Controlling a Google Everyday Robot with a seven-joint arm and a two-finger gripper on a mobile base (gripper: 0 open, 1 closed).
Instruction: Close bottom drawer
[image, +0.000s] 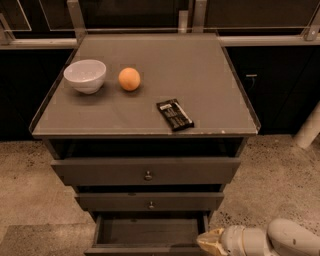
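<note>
The bottom drawer (150, 231) is the narrowest of three dark grey-brown drawers and stands pulled out, its empty inside showing. Its front lies along the frame's bottom edge and its knob is out of view. The gripper (211, 243), tan-tipped on a white arm (280, 241), sits at the bottom right. It is right beside the open drawer's front right corner, and I cannot tell whether it touches.
The middle drawer (150, 201) and the wide top drawer (146, 171) are pushed in. On the cabinet top (200, 80) are a white bowl (85, 75), an orange (129, 79) and a dark snack bar (175, 114). Speckled floor lies on both sides, with a white post (309, 127) to the right.
</note>
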